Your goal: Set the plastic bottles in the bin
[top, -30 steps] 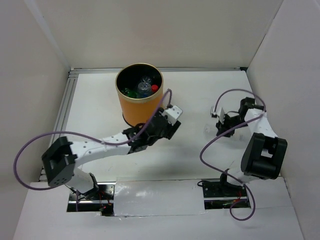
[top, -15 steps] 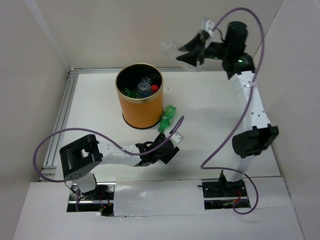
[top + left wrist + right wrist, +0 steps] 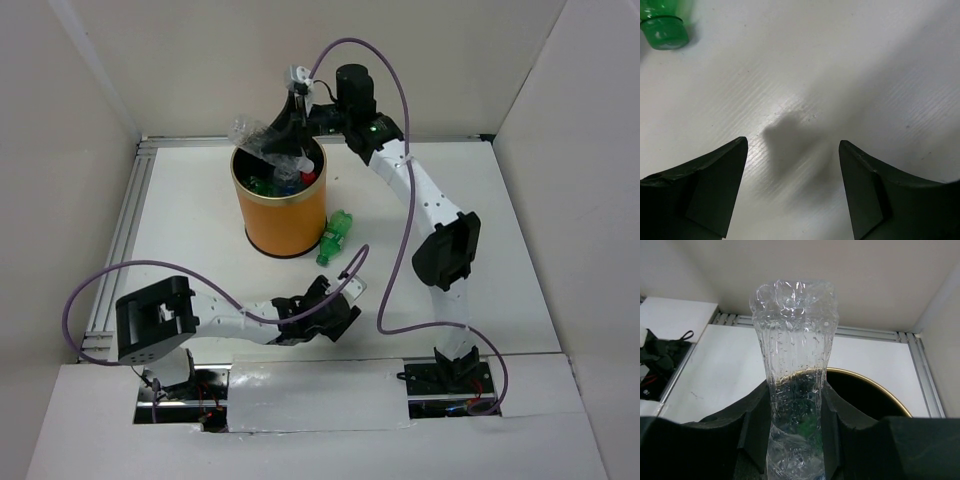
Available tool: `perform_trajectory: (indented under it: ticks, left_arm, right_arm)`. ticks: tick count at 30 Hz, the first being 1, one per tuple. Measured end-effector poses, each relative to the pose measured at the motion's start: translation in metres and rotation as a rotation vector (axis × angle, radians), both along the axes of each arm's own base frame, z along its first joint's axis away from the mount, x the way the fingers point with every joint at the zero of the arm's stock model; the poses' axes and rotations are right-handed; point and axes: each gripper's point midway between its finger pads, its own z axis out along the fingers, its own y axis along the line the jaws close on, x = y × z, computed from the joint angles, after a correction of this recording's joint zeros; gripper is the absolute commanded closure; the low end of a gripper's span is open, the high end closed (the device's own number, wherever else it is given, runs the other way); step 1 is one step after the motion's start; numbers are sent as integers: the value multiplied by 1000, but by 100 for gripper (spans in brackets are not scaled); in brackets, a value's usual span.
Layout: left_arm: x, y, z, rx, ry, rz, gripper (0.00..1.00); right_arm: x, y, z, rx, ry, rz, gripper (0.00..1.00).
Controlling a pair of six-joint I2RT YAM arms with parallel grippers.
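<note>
One clear crumpled bottle [image 3: 794, 340] is clamped at its waist between the black pads [image 3: 752, 425] of the right gripper [image 3: 283, 135]. It is held tilted over the far rim of the orange bin [image 3: 285, 215], at the upper centre of the top view. The right arm is stretched from the lower right up and leftward to that spot. Green and clear bottles and a red cap [image 3: 310, 175] are seen inside the bin; any label print is too small to be read. One green bottle [image 3: 337, 236] lies on the white table [image 3: 200, 220] just right of the bin. The left gripper [image 3: 792, 150] is held low at the lower centre, jaws spread wide over the table, with its arm folded along the lower left.
</note>
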Motion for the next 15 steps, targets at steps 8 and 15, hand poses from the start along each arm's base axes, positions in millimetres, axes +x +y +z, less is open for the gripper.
perform_trajectory:
  ticks: [8,15]
  left_arm:
    - [14,-7,27,-16,-75,25,7]
    - [46,-37,62,-66,-158,42,7]
  right_arm:
    - [46,-21,-17,-18,26,-126,0]
    - [72,-68,-6,-22,20,-229,0]
